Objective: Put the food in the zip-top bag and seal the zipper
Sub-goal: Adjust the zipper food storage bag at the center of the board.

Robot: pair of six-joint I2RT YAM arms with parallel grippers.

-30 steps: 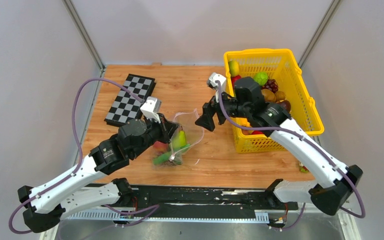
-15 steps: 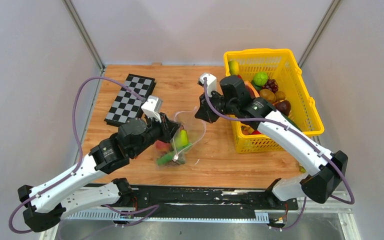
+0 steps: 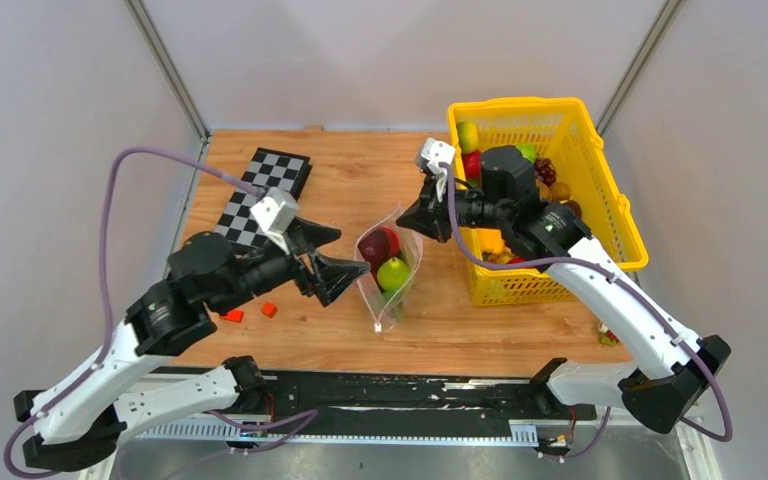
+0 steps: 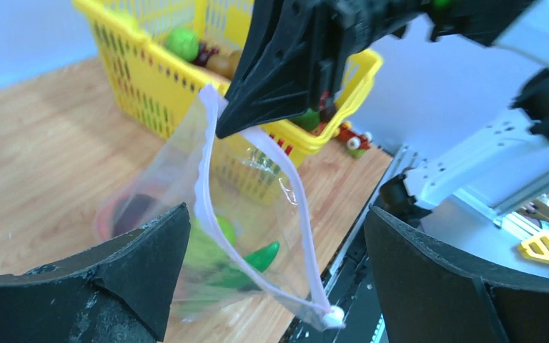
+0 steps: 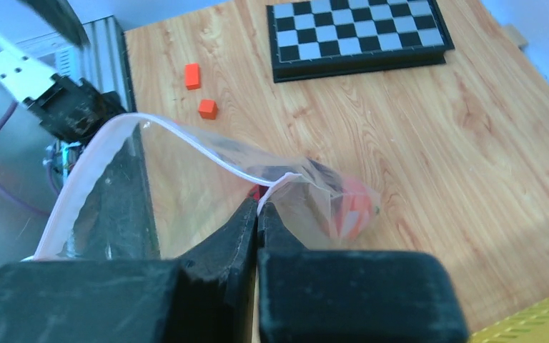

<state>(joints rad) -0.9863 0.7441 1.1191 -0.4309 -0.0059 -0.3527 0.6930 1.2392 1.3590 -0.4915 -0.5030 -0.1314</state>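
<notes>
Although several pieces of the food [image 3: 393, 273] already lie inside the zip-top bag [image 3: 385, 297], a red one, a dark one and some green ones, the task is in my judgement only about half done. The bag hangs above the table [image 3: 360, 170] between the two arms. Its mouth is wide open, and the two sides of the zipper [image 4: 200, 171] stand well apart. The right gripper [image 5: 259, 207] has its fingers pressed together on the pinkish strip at one end of the mouth and holds it up. The left gripper [image 3: 350, 250] is just beside the bag with its fingers spread apart and holds nothing. More toy fruits are in the yellow basket [image 3: 550, 103]; whether they must also go in, I cannot tell. What is surely left is to press the zipper closed along its whole length.
</notes>
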